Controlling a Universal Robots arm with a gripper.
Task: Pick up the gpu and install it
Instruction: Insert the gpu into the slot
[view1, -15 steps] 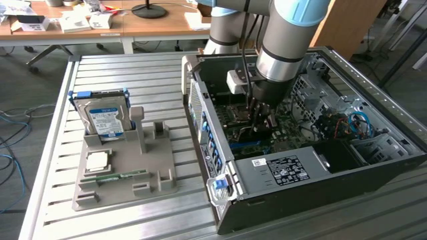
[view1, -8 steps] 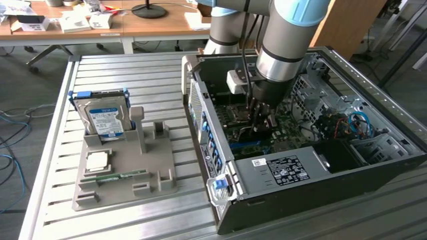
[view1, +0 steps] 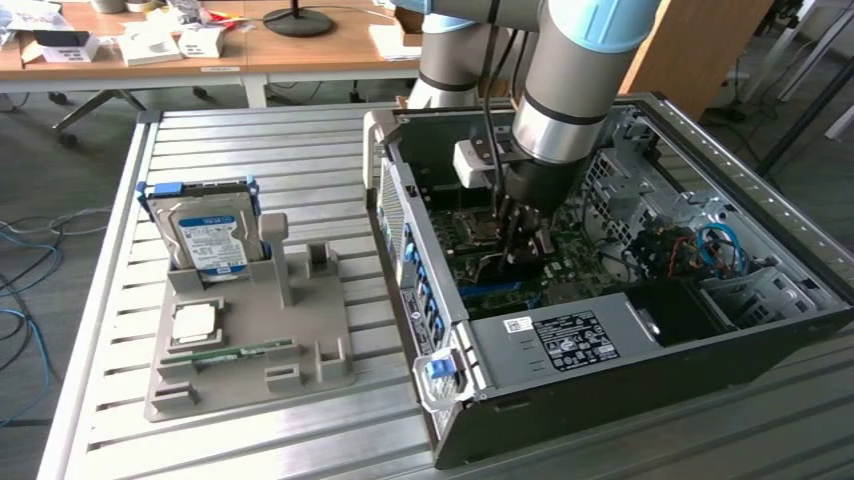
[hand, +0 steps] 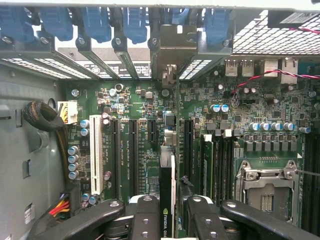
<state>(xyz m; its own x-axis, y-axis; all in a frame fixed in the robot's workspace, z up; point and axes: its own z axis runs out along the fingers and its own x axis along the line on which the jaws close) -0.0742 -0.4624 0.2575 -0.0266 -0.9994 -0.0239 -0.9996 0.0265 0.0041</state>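
Observation:
The gpu (hand: 166, 172) is seen edge-on as a thin dark card with a green logo, standing upright over the motherboard (hand: 240, 125). Its metal bracket (hand: 170, 50) reaches the row of rear slot openings with blue clips. My gripper (hand: 169, 215) is shut on the card, one black finger (hand: 145, 215) on each side. The card lies in line with the black expansion slots (hand: 134, 155); whether it is seated I cannot tell. In the exterior view my gripper (view1: 521, 240) is deep inside the open computer case (view1: 627, 330), with the gpu hidden below it.
A white slot (hand: 96, 160), a cable bundle (hand: 42, 117) and the CPU socket (hand: 265, 190) flank the card. On the slatted table at the exterior view's left, a grey holder (view1: 254, 350) carries an upright hard drive (view1: 207, 235), a memory stick (view1: 234, 352) and a chip (view1: 196, 322).

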